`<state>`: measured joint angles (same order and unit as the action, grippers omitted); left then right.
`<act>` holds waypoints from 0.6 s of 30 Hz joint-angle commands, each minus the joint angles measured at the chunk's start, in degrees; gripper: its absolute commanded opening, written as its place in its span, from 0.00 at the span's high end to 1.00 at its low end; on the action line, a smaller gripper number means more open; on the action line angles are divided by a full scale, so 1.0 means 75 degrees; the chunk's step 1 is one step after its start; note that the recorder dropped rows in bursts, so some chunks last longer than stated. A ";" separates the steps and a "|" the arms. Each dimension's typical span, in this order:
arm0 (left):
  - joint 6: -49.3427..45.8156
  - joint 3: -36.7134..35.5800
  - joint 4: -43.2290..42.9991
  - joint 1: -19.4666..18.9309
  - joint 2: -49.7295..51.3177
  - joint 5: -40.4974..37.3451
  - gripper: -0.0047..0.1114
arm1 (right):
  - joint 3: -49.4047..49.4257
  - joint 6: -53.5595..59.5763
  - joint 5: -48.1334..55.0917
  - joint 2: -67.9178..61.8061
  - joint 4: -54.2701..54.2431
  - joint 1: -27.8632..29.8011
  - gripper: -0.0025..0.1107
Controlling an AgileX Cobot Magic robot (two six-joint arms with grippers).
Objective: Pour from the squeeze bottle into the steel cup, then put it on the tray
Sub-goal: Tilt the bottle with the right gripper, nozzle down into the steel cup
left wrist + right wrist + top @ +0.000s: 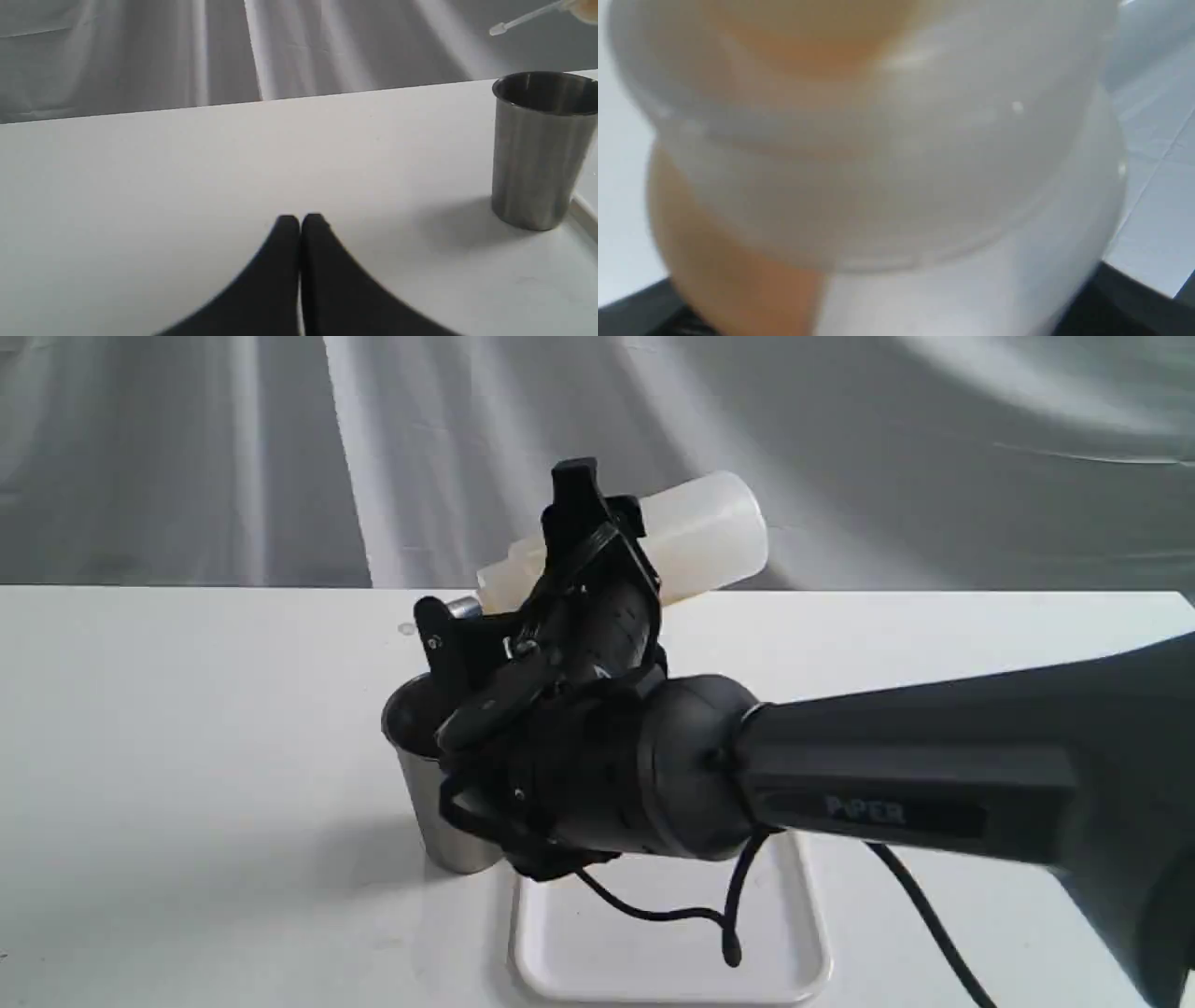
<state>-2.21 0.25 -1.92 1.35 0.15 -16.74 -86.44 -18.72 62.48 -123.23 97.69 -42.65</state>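
The translucent whitish plastic squeeze bottle (709,537) hangs tipped nearly on its side above the brushed stainless steel cup (439,821), with its nozzle end lowest and pointing toward the cup. Amber-yellow liquid (738,261) pools inside the bottle. The cup stands upright on the white tabletop (187,756), just beside the flat white rectangular plastic tray (672,952). Its inside is dark, and I cannot tell what it holds. My right fingers (518,565) are clamped on the bottle's body, the wrist rolled over and the arm reaching in from the right. My left fingers (300,221) are pressed together on nothing, well above the tabletop, apart from the cup.
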 commanded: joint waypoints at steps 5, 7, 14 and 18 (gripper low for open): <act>0.0023 -0.0034 0.0005 -0.0012 -0.0020 0.0058 0.96 | -0.0180 0.1130 0.0277 0.0128 0.0301 -0.0022 0.86; 0.0023 -0.0034 0.0005 -0.0012 -0.0020 0.0058 0.96 | -0.0180 0.1304 0.0296 0.0128 0.0301 -0.0033 0.86; 0.0037 -0.0034 0.0005 -0.0012 -0.0020 0.0058 0.96 | -0.0180 0.1883 0.0296 0.0128 0.0301 -0.0033 0.86; 0.0037 -0.0034 0.0005 -0.0012 -0.0020 0.0058 0.96 | -0.0180 0.2191 0.0296 0.0128 0.0301 -0.0033 0.86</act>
<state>-2.21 0.25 -1.92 1.35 0.15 -16.74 -87.15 -3.41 63.09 -123.23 97.68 -42.65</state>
